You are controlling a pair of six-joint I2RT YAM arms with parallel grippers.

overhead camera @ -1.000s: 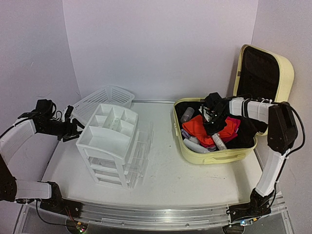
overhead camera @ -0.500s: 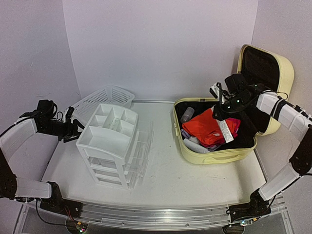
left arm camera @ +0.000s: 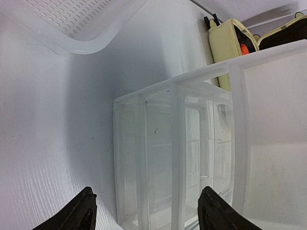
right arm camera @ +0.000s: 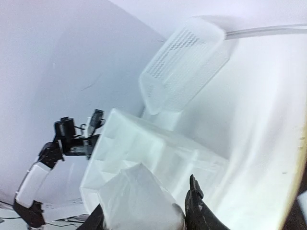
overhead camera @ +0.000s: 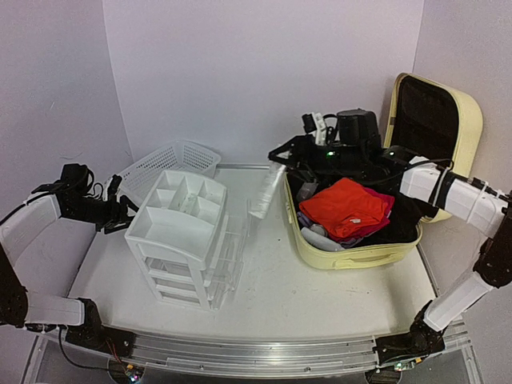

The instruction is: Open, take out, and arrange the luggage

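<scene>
A: Where was the luggage (overhead camera: 352,258) at that pt?

B: Right side of the table (overhead camera: 304,300), close by the right wall. It was open, w/ the lid (overhead camera: 472,120) stood up and its black lining facing left twd the middle. Red cloth (overhead camera: 348,208) + small bits lay inside.

A: Which way did it lie?

B: Mouth up. Long axis looked to run from near edge to back wall, a bit skewed. Wheels prob at the far end, but only black bits showed in the left wrist view, so not sure.

A: Grippers?

B: The right gripper (right arm camera: 146,203) was out past the luggage's left rim, above bare table, pinching a white tube (overhead camera: 262,198) that hung down from it. The left gripper (left arm camera: 146,211) was spread wide w/ nothing in it, just beside the drawer organizer (overhead camera: 180,228). The mesh basket (overhead camera: 172,160) sat behind that.

A: So the step?

B: Prob carrying the tube across to put it away. Organizer or basket, couldn't tell. To do it well:
- Keep the pinch firm till over the chosen slot.
- Carry high enough that the dangling end clears the organizer's rim.
- Lower, then let go.
- Left arm shd keep off.
</scene>
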